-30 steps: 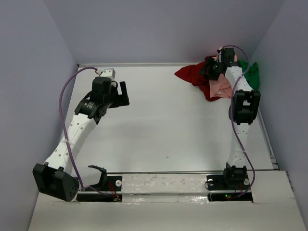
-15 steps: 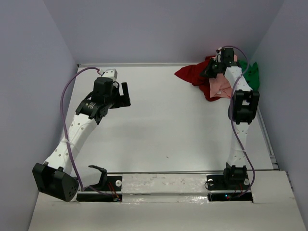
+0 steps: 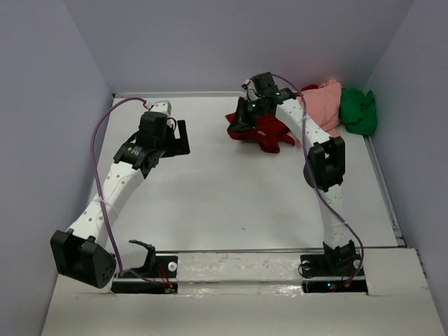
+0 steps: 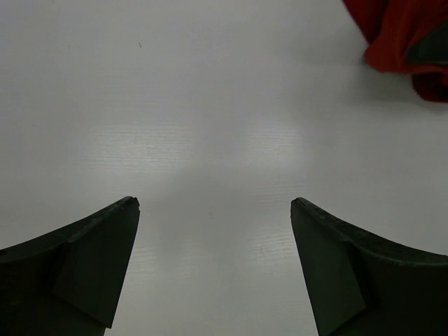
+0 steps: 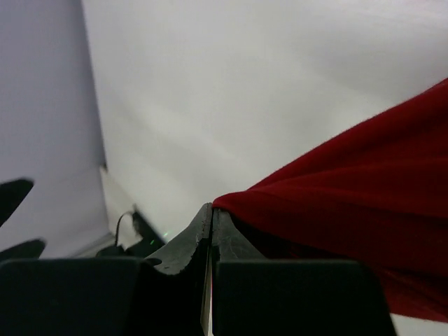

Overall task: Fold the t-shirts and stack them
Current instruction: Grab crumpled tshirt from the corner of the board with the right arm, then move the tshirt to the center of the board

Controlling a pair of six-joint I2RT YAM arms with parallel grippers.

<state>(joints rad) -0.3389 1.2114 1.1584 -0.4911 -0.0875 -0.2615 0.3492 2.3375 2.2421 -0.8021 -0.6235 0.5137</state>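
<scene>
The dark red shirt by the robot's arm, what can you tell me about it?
The dark red shirt is plain soft cloth, crumpled into a loose bunch on the white table toward the far side. The right arm's fingers are shut on a fold at its left edge, and the cloth runs away from them in smooth folds. It lies left of the pink shirt; the arm hides whether they touch. No sleeve or collar can be made out.

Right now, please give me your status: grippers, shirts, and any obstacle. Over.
Left gripper open, over table. Right gripper shut on dark red shirt. Pink shirt and green shirt crumpled at far right. Nothing in the way seen.
</scene>
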